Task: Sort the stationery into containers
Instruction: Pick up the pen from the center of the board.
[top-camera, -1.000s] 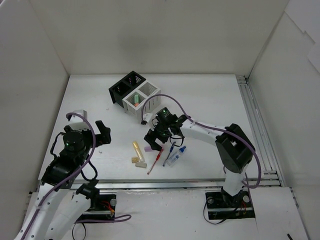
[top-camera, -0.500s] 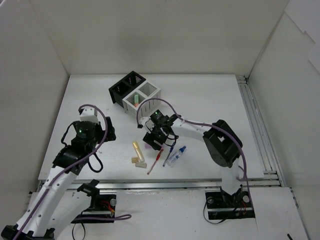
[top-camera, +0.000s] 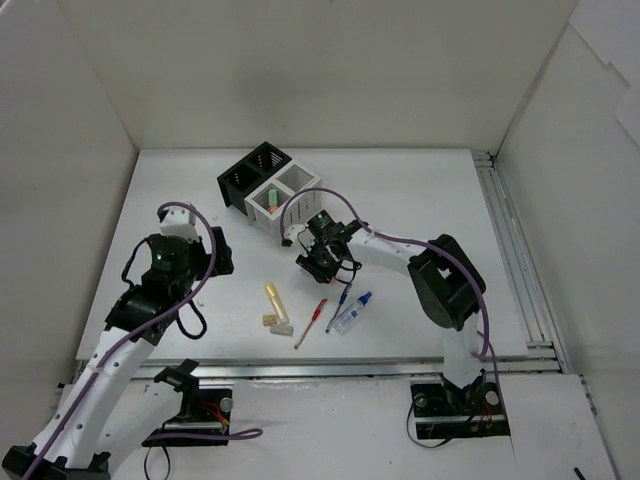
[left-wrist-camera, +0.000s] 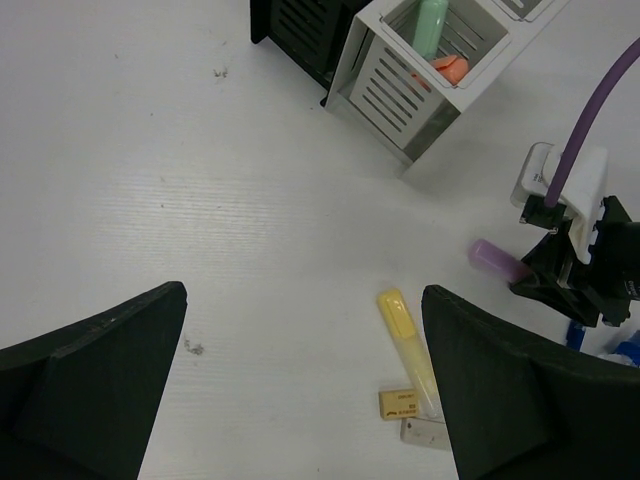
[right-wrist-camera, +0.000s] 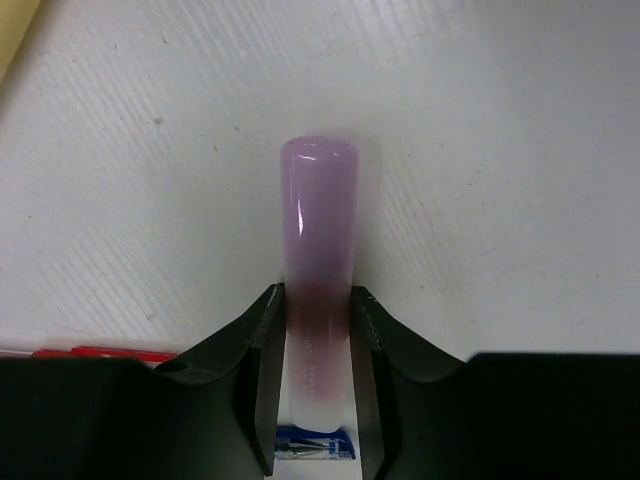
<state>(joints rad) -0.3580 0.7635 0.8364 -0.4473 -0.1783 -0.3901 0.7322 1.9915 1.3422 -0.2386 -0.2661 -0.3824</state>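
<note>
My right gripper (right-wrist-camera: 317, 305) is shut on the pink marker (right-wrist-camera: 320, 230), which sticks out past its fingers just above the table. From the left wrist the pink marker (left-wrist-camera: 497, 260) shows in the right gripper (top-camera: 314, 262). My left gripper (left-wrist-camera: 303, 295) hangs open over bare table, left of the yellow marker (left-wrist-camera: 405, 335) and two beige erasers (left-wrist-camera: 401, 404). The white container (top-camera: 285, 200) holds a green-capped marker (left-wrist-camera: 433, 25) and an orange one (left-wrist-camera: 450, 67). The black container (top-camera: 250, 172) stands behind it.
A red pen (top-camera: 312, 322), a blue pen (top-camera: 341, 300) and a clear blue-capped bottle (top-camera: 352, 312) lie near the front, right of the yellow marker (top-camera: 276, 303). White walls close in the table. A rail (top-camera: 505, 250) runs along the right edge.
The right gripper has shut on the pink marker and moved it a little toward the containers. The left arm moved slightly right and forward over the table, still open.
</note>
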